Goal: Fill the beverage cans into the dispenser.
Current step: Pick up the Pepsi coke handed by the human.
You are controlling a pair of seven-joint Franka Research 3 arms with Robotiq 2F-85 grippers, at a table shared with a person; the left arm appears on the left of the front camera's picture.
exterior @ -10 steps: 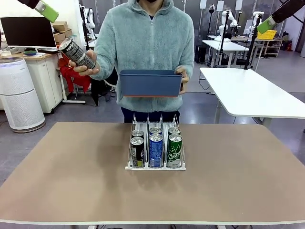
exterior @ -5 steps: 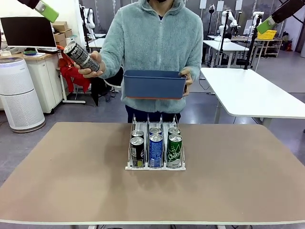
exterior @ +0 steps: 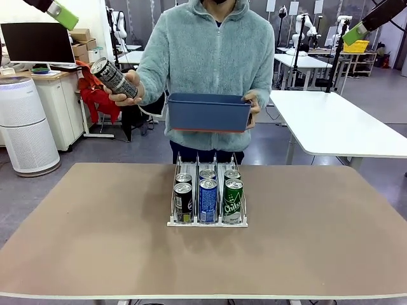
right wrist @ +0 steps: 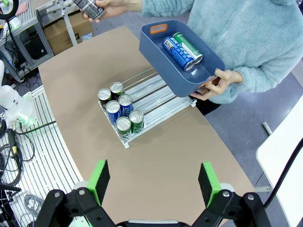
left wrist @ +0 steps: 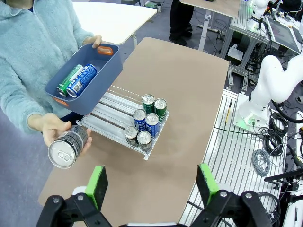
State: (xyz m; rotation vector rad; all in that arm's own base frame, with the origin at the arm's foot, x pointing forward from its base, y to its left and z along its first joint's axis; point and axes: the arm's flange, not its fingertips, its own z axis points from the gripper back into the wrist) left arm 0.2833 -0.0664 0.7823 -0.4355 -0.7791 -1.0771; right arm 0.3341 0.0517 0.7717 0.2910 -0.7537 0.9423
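Both spread wide, empty: our left gripper [left wrist: 153,184], right gripper [right wrist: 154,181]. Offered can [exterior: 116,79] sits up-left of the dispenser [exterior: 207,223], axis tilted; we judge left nearer.

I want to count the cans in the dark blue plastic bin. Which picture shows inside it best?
The right wrist view: it looks down into the dark blue plastic bin, where one blue aluminium can and one green can lie side by side. The left wrist view shows both, smaller. From the front, the bin's wall hides them.
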